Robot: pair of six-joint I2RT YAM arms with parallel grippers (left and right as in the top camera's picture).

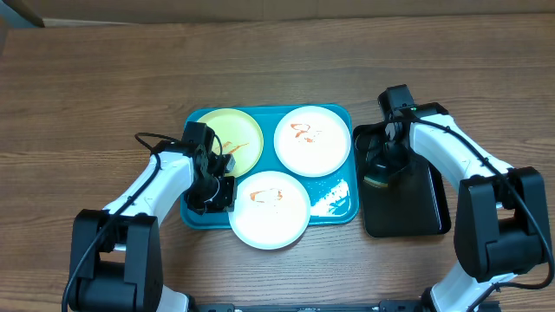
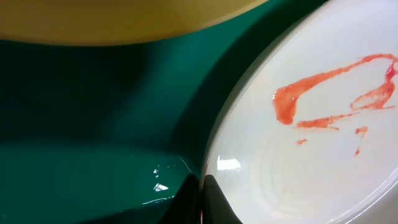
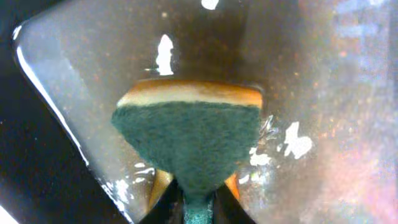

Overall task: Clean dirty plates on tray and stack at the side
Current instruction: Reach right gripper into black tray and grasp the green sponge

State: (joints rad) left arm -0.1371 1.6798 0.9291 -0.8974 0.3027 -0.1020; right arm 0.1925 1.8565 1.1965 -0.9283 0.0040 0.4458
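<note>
Nearest, on the wooden counter [image 1: 104, 87]: a white plate [image 1: 270, 217] at the near edge of the turquoise tray [image 1: 338, 186], overhanging the tray's near rim. Orange-red sauce smears [image 2: 329, 93] on it, in loops and thin streaks toward the far side.

Just left of that plate, the left pincer [image 2: 200, 200]: closed, fingertips pressed together right at the plate's left rim. Impossible to tell whether the rim is nipped between them or merely touched. Wet glints on the bare tray floor, both beside those fingertips and to the right of the plate.

Right of the turquoise tray and just beside it, a smaller black tray [image 1: 425, 208], its floor glossy and wet in the right wrist view.

Low over the far-left part of the black tray, the right pincer [image 3: 199, 208]: clamped on a sponge [image 3: 186, 143]. Green scouring face toward the wrist camera, yellow layer along the far edge, near end squeezed narrow between the two fingers.

Farther back on the turquoise tray, side by side: a yellow-green plate [image 1: 232, 139] in the far-left corner and a second white plate [image 1: 312, 140] in the far-right corner. Orange-brown smears on both, near the middle. Near white plate close against these two, partly in front of the gap between them.
</note>
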